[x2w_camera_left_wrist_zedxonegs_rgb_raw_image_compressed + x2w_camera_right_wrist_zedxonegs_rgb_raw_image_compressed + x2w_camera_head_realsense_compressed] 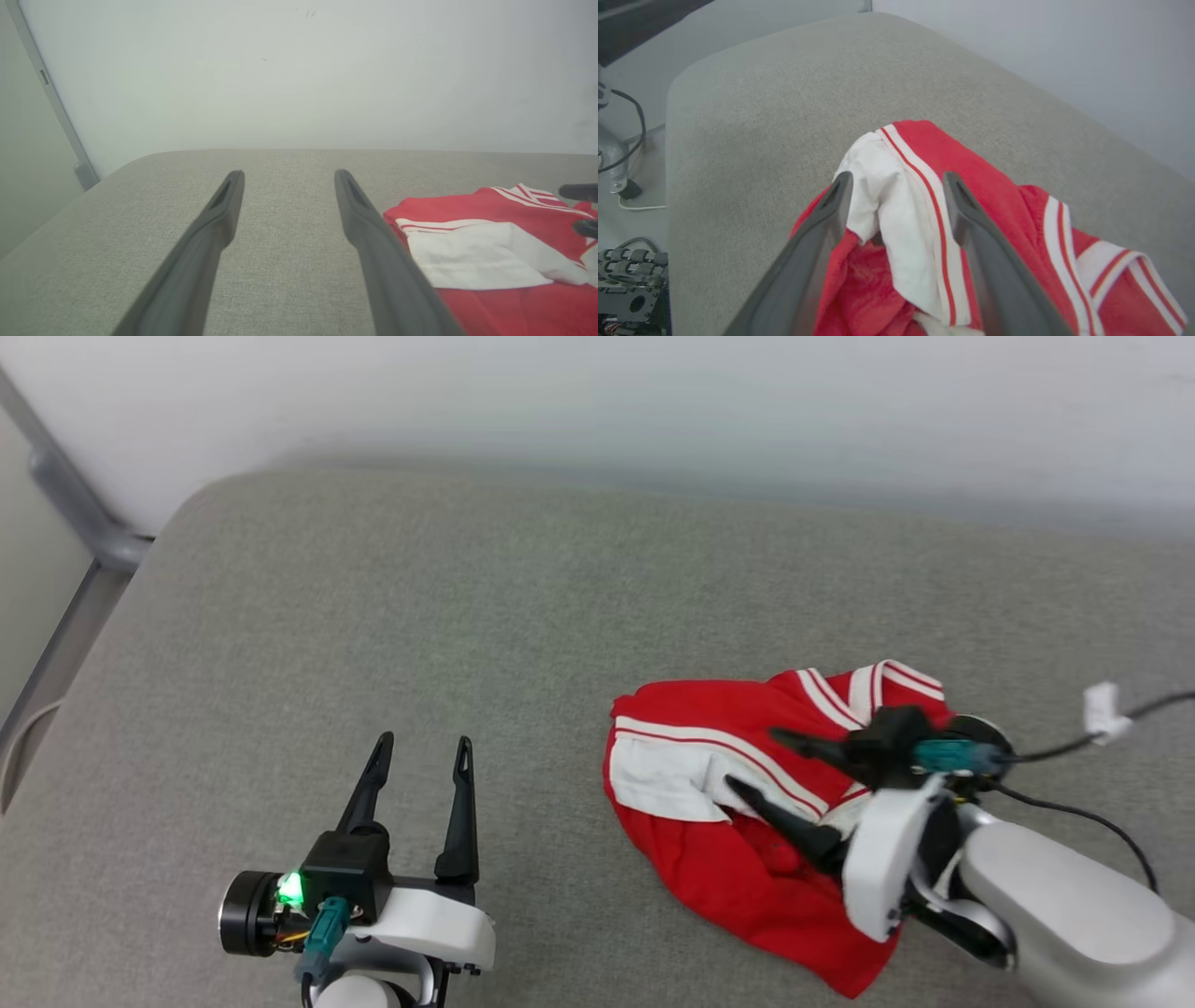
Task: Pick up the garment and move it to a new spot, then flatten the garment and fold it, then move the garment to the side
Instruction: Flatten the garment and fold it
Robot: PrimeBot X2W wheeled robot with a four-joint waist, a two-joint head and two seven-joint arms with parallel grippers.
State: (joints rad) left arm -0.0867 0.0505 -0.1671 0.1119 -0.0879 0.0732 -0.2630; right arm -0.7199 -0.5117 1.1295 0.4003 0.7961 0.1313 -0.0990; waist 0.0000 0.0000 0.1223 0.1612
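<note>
1. Our left hand (425,742) is held well above the bare grey surface (560,569). Its two fingers are standing wide apart and gripping nothing, and we are judging it to be waiting its turn.
2. To the right of that hand, well apart from its fingers, the garment (691,709) is lying on the surface in a crumpled heap. A white sleeve and striped trim are lying folded over the red body.
3. Our right hand (754,761) is reaching in over the heap from its right side, fingers spread wide, with the white sleeve lying between and beneath them. The fingers are not pinching the cloth, so we are counting this hand as open and holding nothing.
4. We are judging progress from how the shirt is lying. It is bunched, so flattening, folding and the last move to the side are all left to do.
5. Whether the heap is already sitting at its new spot we cannot tell. Either way, the next step is looking like a grip on an edge or sleeve, with both hands working to spread the cloth.
</note>
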